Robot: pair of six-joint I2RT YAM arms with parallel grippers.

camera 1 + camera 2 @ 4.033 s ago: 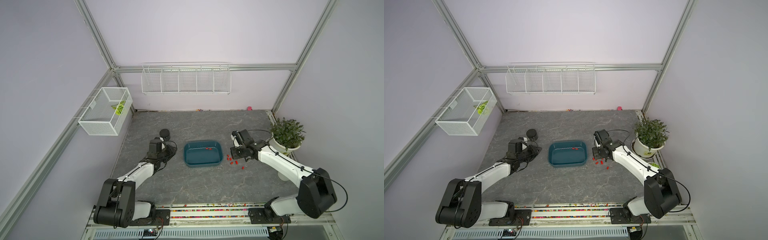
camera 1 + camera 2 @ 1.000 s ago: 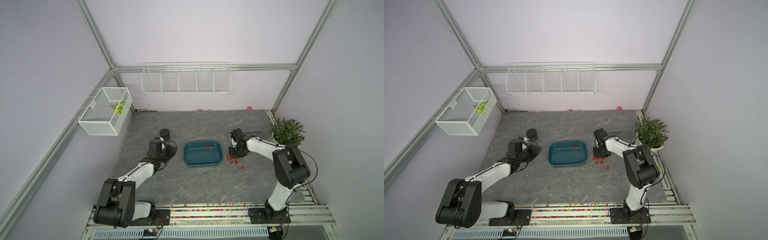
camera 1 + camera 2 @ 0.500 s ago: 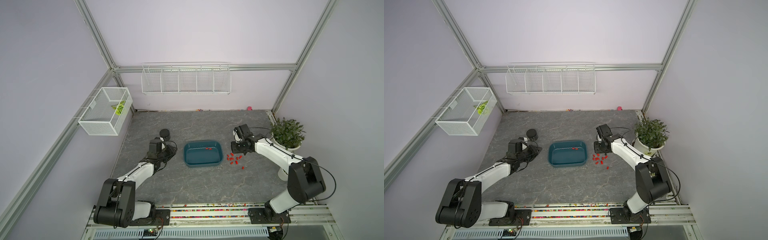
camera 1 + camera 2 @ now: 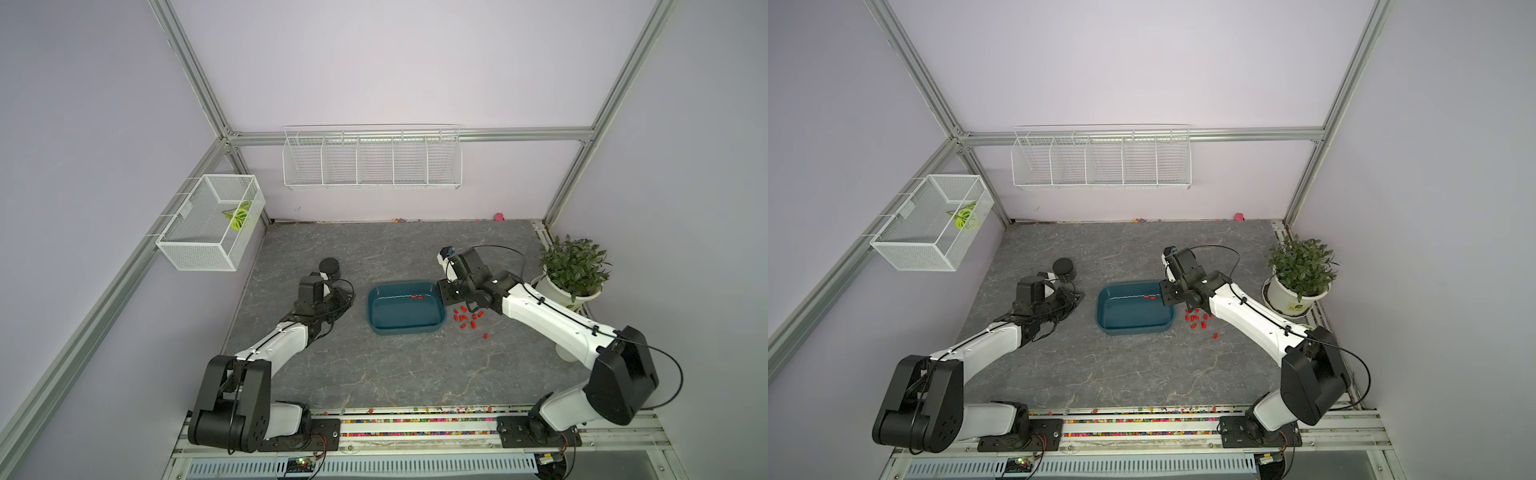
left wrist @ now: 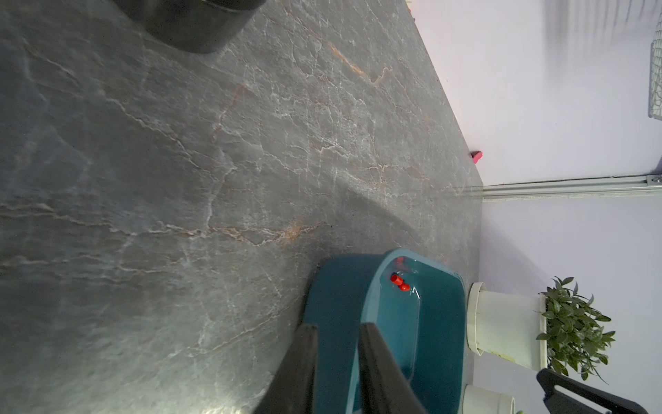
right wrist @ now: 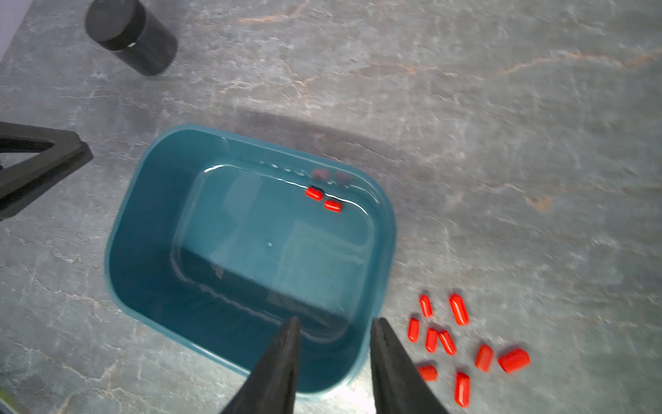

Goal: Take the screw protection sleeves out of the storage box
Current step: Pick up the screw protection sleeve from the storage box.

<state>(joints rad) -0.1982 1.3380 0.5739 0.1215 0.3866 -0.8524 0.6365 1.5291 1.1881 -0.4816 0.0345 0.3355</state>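
Right gripper (image 6: 336,320) is swinging back over the storage box (image 6: 136,215) corner.
Jaws parted, empty, it's going for two remaining screw protection sleeves (image 6: 314,193).

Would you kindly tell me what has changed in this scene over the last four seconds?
The right claw, open and empty, has moved from above the loose pile of screw protection sleeves on the table to the adjacent edge of the storage box. The box, the two sleeves inside it, the pile and the left claw have stayed put.
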